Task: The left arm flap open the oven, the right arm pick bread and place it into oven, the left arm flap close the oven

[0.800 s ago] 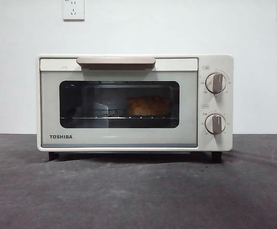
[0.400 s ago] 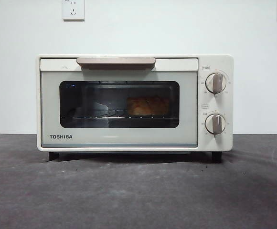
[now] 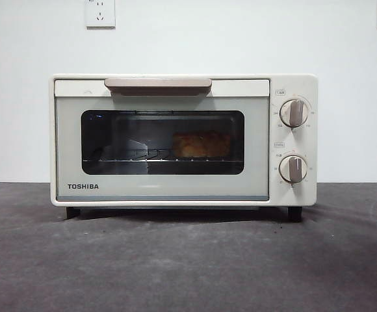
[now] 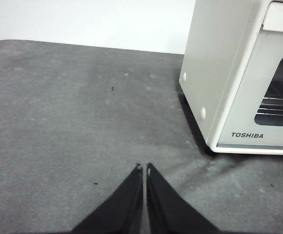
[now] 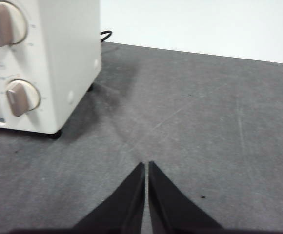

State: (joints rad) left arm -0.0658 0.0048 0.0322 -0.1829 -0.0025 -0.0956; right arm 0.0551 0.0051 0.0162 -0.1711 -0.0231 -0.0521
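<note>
Both jaw pairs sit together beside the oven (image 3: 182,140); we judge all done: door shut, what looks like bread (image 3: 201,144) inside.

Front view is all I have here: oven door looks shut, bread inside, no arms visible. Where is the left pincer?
Observer: The left pincer is off to one side of the oven, above bare table, jaws together and holding nothing.
Operator: And the right one?
Observer: The right pincer is on the knob side, also shut and empty, clear of the oven.
Operator: Anything behind the oven I can't see?
Observer: A black cable shows at its rear corner in the right wrist view.
</note>
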